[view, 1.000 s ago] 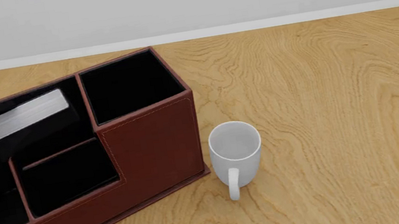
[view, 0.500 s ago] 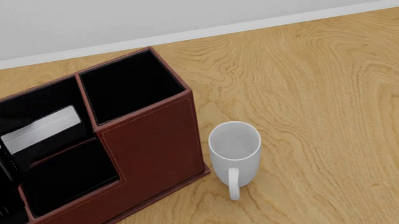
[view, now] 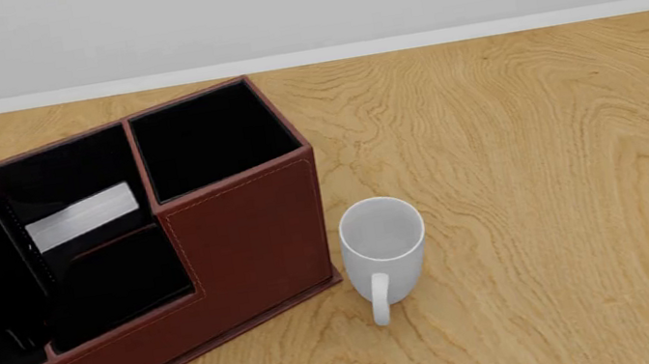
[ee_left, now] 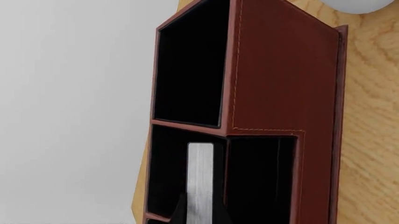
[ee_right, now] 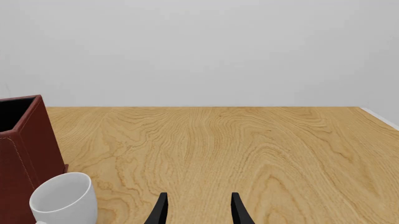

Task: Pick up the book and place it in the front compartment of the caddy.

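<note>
Reddish-brown caddy [view: 246,224] has the left gripper [ee_left: 201,215] clamping the book [view: 80,217] partly down inside a rear section, so it seems it can go straight on lowering.

Black book [view: 80,218] with white page edge up, tilted, low inside a rear compartment of the reddish-brown stitched caddy [view: 249,243], black inside, taller at the right end, on the table's left
</note>
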Controlling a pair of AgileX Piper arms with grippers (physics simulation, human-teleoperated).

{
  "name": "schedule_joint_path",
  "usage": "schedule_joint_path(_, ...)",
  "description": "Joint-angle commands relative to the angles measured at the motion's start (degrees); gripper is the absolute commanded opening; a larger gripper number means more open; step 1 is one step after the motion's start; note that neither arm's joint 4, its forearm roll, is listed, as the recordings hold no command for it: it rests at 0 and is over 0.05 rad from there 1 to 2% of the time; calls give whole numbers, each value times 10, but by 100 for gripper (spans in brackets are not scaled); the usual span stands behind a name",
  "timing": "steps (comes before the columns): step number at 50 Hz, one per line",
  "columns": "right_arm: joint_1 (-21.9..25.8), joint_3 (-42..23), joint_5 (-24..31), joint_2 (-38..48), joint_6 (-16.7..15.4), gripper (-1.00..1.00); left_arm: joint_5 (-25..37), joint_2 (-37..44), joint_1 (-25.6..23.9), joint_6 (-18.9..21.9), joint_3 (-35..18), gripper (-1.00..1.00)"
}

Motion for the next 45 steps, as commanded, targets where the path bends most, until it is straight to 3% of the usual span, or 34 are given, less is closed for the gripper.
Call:
schedule_joint_path(1,0,0,0,0,0,100,-23,13,-1,1,3,-100)
schedule_joint_path(14,0,0,0,0,0,100,-64,57,15,8,2,-100)
schedule_joint_path(31,0,0,0,0,0,100,-135,126,61,48,8,-100)
schedule_joint_path(45,0,0,0,0,0,100,-159,150,69,54,8,-100)
